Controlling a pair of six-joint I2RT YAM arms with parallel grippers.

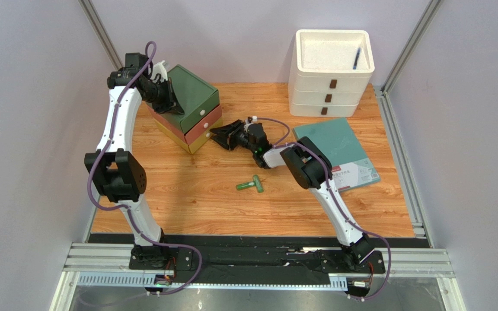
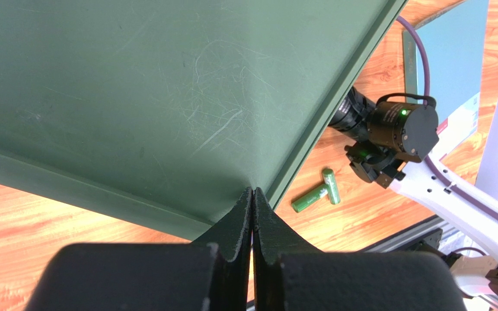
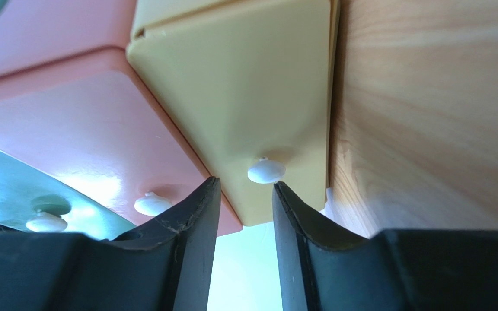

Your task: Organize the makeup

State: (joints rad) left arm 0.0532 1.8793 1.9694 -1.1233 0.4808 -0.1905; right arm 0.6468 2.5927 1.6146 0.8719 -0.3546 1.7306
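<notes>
Two bright green tubes [image 1: 251,184] lie touching on the wooden table, also in the left wrist view [image 2: 316,194]. The other makeup is out of view. My left gripper [image 1: 162,92] is shut and empty, its tips [image 2: 252,193] against the green top of the small drawer stack [image 1: 190,107]. My right gripper [image 1: 222,136] is open at the stack's front. Its jaws stand either side of the yellow bottom drawer's white knob [image 3: 266,170], just short of it and not closed on it [image 3: 245,188].
The stack has green, pink [image 3: 70,129] and yellow [image 3: 245,97] drawers, all shut. A white drawer unit [image 1: 331,81] at the back right holds a blue pen [image 1: 357,58] in its top tray. A teal flat book [image 1: 336,152] lies right of the right arm.
</notes>
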